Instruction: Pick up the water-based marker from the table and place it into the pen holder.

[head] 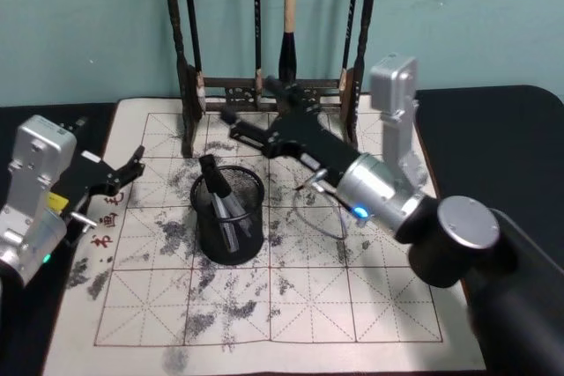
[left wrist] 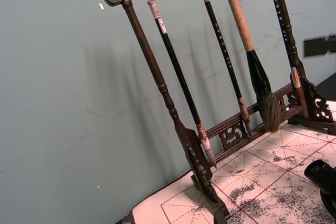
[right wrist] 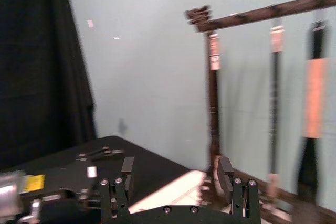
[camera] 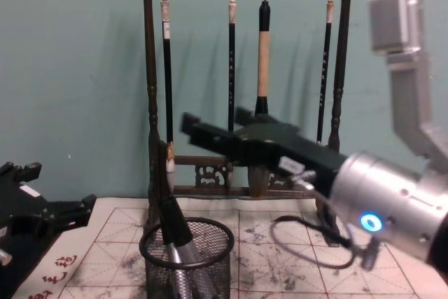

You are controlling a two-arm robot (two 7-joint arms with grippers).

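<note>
Surface [head: 291, 305]: flat top under a cream calligraphy mat with red grid lines, grey ink smudges and a dark border. Pen holder [head: 231, 217]: small black wire-mesh cylinder cup with a thick round rim, standing on the mat left of centre. Water-based marker [head: 214, 178]: dark-capped, grey-barrelled pen, standing tilted inside the holder with its cap above the rim, beside other pens; in the chest view it leans toward the left wall of the cup [camera: 175, 232]. Tall dark wooden brush rack [camera: 241, 89]: hung with four brushes, at the mat's far edge behind the holder. Right end effector [head: 231, 122]: black, raised above the mat between rack and holder, fingers spread apart and empty, as the right wrist view confirms [right wrist: 178, 177]. Left end effector [head: 132, 165]: black, at the mat's left edge, well apart from the holder, fingers parted, holding nothing. Progress, as judged: marker appears delivered into the holder and released; only the right arm's withdrawal seems left.
</note>
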